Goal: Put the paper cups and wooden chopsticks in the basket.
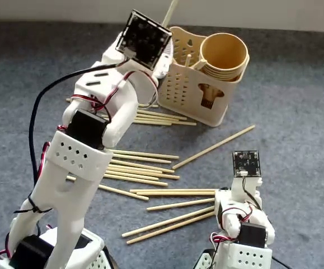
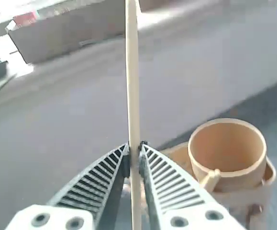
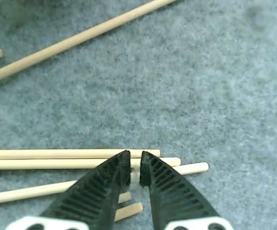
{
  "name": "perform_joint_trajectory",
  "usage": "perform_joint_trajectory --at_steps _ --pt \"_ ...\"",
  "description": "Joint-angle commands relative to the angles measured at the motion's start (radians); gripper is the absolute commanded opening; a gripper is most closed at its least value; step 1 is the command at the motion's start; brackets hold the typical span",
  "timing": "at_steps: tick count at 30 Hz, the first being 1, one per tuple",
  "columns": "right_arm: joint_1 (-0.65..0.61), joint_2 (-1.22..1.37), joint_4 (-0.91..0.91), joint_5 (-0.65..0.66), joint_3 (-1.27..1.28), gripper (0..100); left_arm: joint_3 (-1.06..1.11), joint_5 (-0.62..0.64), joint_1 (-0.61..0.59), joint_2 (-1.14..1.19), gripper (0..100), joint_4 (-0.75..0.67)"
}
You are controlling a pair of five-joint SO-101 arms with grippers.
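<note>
My left gripper [image 2: 134, 154] is shut on a wooden chopstick [image 2: 131, 72] that stands upright between its fingers, beside and above the basket. In the high view the left arm [image 1: 122, 95] is raised at the cream basket [image 1: 206, 103], and the held chopstick [image 1: 170, 11] pokes up past its wrist. Stacked paper cups [image 1: 224, 55] sit in the basket, and show as paper cups [image 2: 227, 148] close to the left gripper. My right gripper [image 3: 135, 165] hangs nearly shut and holds nothing, low over loose chopsticks [image 3: 71, 154] on the carpet. Several more chopsticks [image 1: 142, 165] lie scattered between the arms.
Grey carpet [image 1: 296, 129] covers the table. One chopstick [image 1: 215, 147] lies slanted in front of the basket, others [image 1: 170, 221] just left of the right arm [image 1: 243, 218]. A few chopsticks [image 1: 162, 119] rest against the basket's left foot.
</note>
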Motion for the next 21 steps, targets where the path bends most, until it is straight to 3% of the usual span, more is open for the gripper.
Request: perform_joint_trajectory --at_steps 1,12,21 --pt "0.012 -0.01 -0.028 0.012 0.054 4.8 -0.051 0.109 -0.007 -0.035 1 -0.203" --pt "0.012 -0.01 -0.028 0.012 0.054 4.8 -0.062 0.292 -0.031 0.173 1 -0.512" --pt "0.012 -0.01 -0.028 0.012 0.054 4.8 -0.015 0.292 -0.054 0.206 1 -0.535"
